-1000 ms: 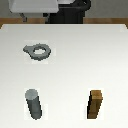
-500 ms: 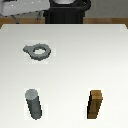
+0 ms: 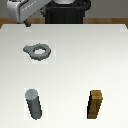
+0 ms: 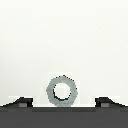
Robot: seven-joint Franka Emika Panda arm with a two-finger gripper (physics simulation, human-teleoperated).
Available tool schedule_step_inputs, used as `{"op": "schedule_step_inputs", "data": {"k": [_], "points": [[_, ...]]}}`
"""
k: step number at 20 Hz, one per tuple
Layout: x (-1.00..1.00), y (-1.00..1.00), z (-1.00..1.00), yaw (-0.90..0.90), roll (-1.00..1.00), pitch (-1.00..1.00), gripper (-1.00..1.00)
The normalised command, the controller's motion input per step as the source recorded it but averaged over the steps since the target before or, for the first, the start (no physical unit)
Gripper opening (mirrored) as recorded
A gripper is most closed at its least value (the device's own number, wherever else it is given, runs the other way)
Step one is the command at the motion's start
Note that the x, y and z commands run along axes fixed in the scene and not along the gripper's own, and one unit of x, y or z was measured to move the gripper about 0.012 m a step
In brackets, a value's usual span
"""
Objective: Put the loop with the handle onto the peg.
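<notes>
Table (image 3: 75,55): white top, we see it fill most of the exterior view; everything stands on it.
Arm: we see only its white end near the far edge, toward the exterior view's left, above the table.
Peg (image 3: 34,103): upright grey cylinder with a lighter top, on the near side at the exterior view's left, nothing on it yet.
Block (image 3: 95,104): brown wooden block, upright, near side at the exterior view's right, well apart from the peg and from the loop.
Loop with the handle (image 3: 37,51): lies flat on the table, left of centre in the exterior view, between the arm and the peg; its short tab points toward the exterior view's left. Not yet lifted, we judge.
Gripper (image 4: 62,102): in the wrist view we see two dark fingertips (image 4: 22,103) spread wide, one on each side of the ring, holding nothing and touching nothing.
Key relation: the loop sits centred between the fingertips in the wrist view, so we judge it lies below and ahead of the gripper; the tab is not visible there.
Next move, our judgement: come down onto the ring and close on it or on its tab, then carry it to the peg on the near side.
Obstacles: we see nothing between gripper and loop, nor between loop and peg; the block stands off that line.
</notes>
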Motion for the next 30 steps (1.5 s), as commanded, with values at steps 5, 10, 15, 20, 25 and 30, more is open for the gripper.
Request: {"op": "schedule_step_inputs", "data": {"k": [5,10,15,20,25,30], "points": [[0.0,-0.6,0.0,0.12,0.0,0.0,1.0],[0.0,-0.4,0.0,0.0,0.0,0.0,1.0],[-0.6,0.0,-0.3,0.0,0.0,0.0,1.0],[-0.2,0.0,-0.2,0.0,0.0,0.0,1.0],[0.0,0.0,-0.8,0.0,0.0,0.0,1.0],[0.0,0.0,-1.0,0.0,0.0,0.0,1.0]]}}
